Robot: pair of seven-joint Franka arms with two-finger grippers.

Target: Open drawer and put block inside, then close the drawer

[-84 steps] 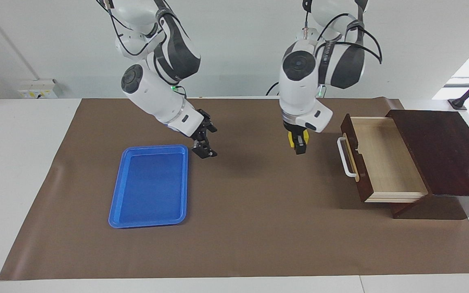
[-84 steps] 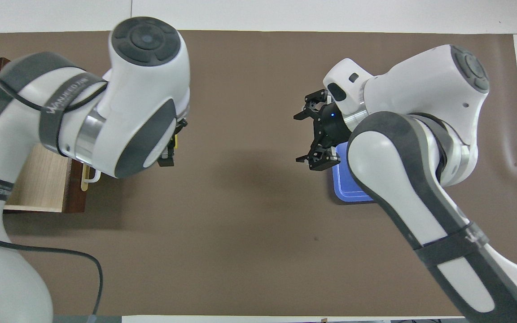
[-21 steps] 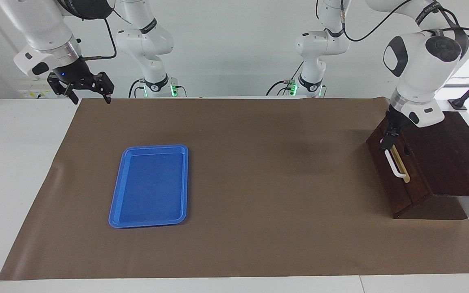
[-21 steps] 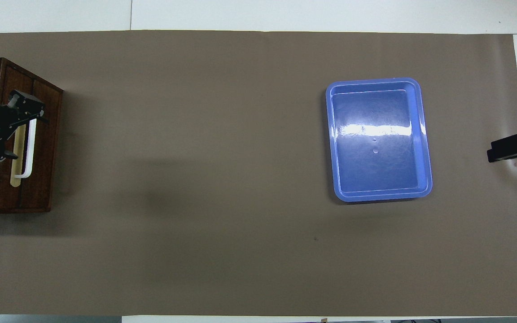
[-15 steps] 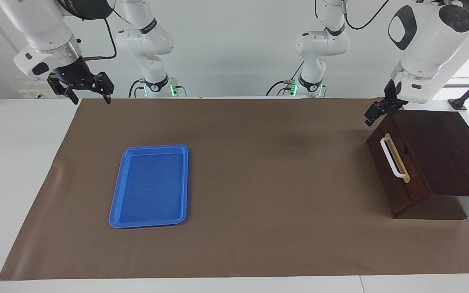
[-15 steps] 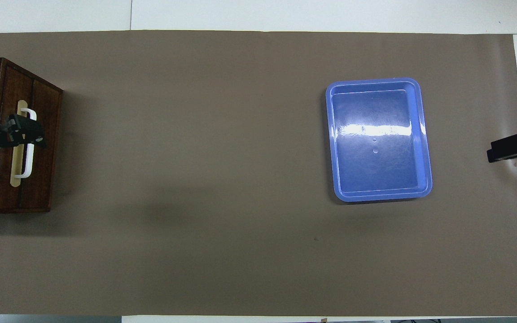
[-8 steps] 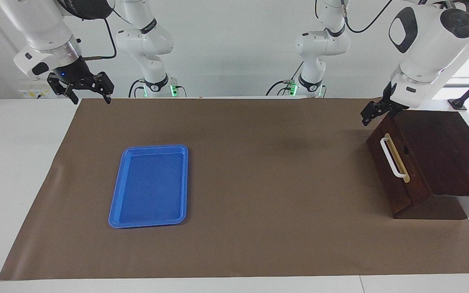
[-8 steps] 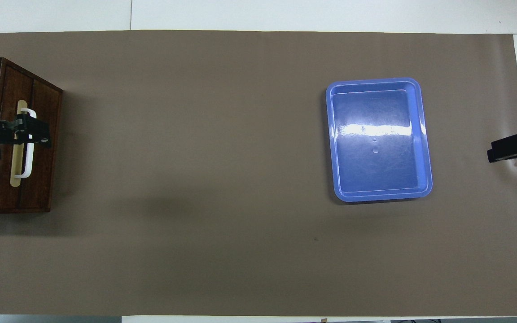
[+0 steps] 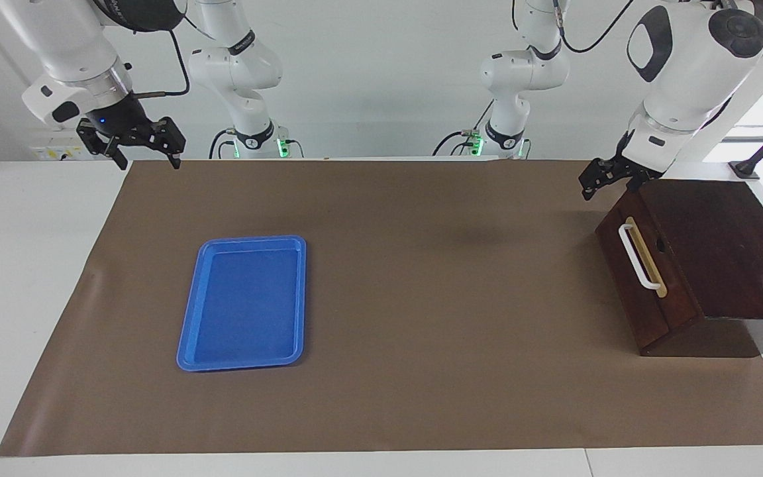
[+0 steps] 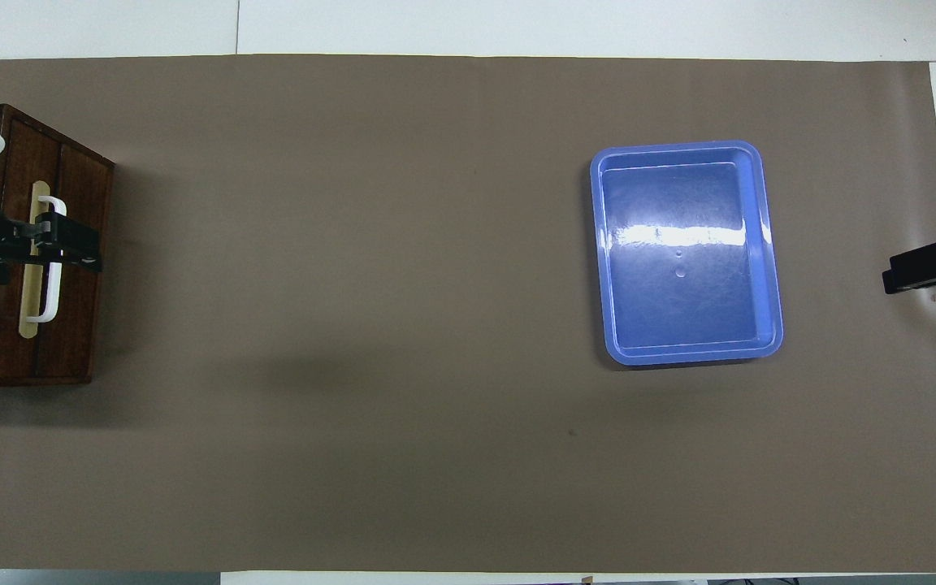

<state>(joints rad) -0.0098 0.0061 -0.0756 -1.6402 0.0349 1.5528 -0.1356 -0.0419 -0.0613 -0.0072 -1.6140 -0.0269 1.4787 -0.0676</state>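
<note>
The drawer [image 9: 636, 281] is shut flush in its dark wooden box [image 9: 719, 245], at the left arm's end of the table. Its white bar handle [image 9: 640, 258] is free; it also shows in the overhead view [image 10: 52, 280]. The yellow block is hidden in both views. My left gripper [image 9: 599, 180] is open and empty, up in the air over the middle of the drawer front, touching nothing. In the overhead view my left gripper [image 10: 62, 246] overlaps the handle. My right gripper [image 9: 144, 147] is open and empty, waiting high over the mat's edge at its own end.
A flat blue tray [image 9: 244, 301] lies empty on the brown mat [image 9: 421, 298], toward the right arm's end; it also shows in the overhead view [image 10: 686, 252]. A black part of the right gripper [image 10: 919, 268] shows at the overhead view's edge.
The drawer, open 5.6 s ago while my left gripper held the yellow block, is now shut. My left gripper has risen off the drawer front. My right arm has drawn back from the tray.
</note>
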